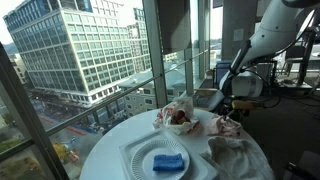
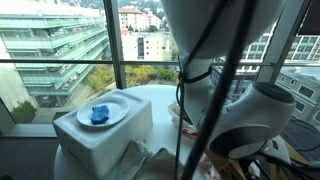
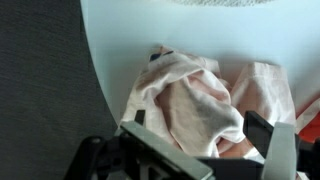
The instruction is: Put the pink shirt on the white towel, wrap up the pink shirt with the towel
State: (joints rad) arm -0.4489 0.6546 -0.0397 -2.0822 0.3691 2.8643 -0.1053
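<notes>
The robot's hand [image 3: 199, 124] is hanging wide open, holding nothing, directly over the small crumpled pale pink fabric shirt [image 3: 205, 100]. The shirt is lying near the edge of the round white table [image 3: 150, 30], just beside the plain off-white cloth towel [image 1: 236, 153]. I'd guess the hand is lining up a pinch for the short carry.

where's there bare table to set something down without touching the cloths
Bare table lies along the window-side rim, bordered by the white plate and the red-and-white bundle. Wrist view shows another bare strip beyond the pink shirt. Crowded: the shirt, the white towel and the open gripper cluster on the arm's side.
</notes>
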